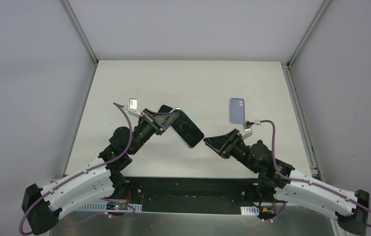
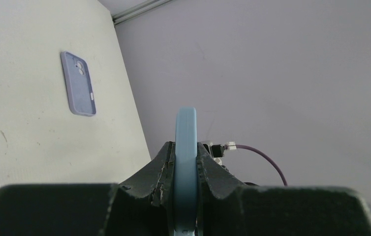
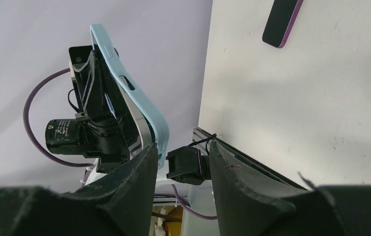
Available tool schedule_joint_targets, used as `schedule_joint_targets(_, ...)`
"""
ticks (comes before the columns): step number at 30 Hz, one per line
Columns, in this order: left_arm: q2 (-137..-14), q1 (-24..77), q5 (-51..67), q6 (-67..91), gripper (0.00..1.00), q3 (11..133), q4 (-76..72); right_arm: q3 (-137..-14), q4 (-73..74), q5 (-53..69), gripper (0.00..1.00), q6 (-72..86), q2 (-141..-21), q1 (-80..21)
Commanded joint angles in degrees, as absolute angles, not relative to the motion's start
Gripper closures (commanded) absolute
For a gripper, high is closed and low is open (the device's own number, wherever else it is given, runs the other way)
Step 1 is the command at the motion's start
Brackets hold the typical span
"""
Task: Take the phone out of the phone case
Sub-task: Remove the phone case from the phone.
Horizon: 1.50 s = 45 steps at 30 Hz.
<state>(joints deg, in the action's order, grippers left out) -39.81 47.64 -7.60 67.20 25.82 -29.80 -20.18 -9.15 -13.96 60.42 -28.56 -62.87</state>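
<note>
Blue phone case (image 2: 185, 142) clamped by left gripper (image 1: 166, 119).
Right gripper (image 1: 212, 142), jaws parted, just beside its lower-right end.

1. Work surface: a white, matt, rectangular table top (image 1: 188, 78). Small dark specks mark its surface in the left wrist view (image 2: 1, 135).
2. Spare item: a lavender, phone-shaped rectangular case with rounded corners (image 1: 237, 109). It lies flat on the right half of the table top, long side running away from the near edge. The left wrist view (image 2: 78, 83) shows a camera cut-out with two round openings in one corner. The right wrist view (image 3: 282, 22) shows only one end of another phone-shaped item, which appears dark with a purple rim.
3. Enclosure: plain grey wall panels (image 1: 26, 73) on the left, right and far sides, joined by silver metal frame bars (image 1: 80, 32).
4. Near edge: a black mounting plate (image 1: 193, 194).
</note>
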Motion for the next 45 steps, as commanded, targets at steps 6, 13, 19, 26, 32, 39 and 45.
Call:
schedule_joint_targets(6,-39.30,47.85,-5.94,69.60,1.00,29.53,-37.00,-21.70,-9.93,-15.71,0.54,59.94,-28.93,-63.18)
schedule_joint_targets(13,-39.57,47.88,-5.24,69.70,1.00,29.61,-37.00,-21.71,-10.65,-16.07,0.53,59.91,-29.14,-63.17)
schedule_joint_targets(19,-39.64,47.88,-5.03,69.80,1.00,29.53,-37.00,-21.36,-10.99,-16.42,0.51,59.83,-28.10,-63.19)
schedule_joint_targets(26,-40.61,47.92,-3.78,70.51,1.00,30.07,-37.00,-22.30,-11.54,-16.33,0.51,59.59,-30.01,-63.08)
schedule_joint_targets(32,-42.86,48.31,-2.75,72.17,1.00,31.12,-37.09,-22.89,-14.31,-15.24,0.52,59.06,-33.78,-62.58)
schedule_joint_targets(39,-44.37,48.64,-2.69,72.32,1.00,32.62,-37.26,-22.90,-18.67,-12.84,0.52,60.34,-36.45,-61.20)
schedule_joint_targets(45,-45.64,48.64,-4.22,74.18,1.00,31.48,-38.31,-18.86,-33.82,-9.14,0.53,63.51,-37.91,-59.15)
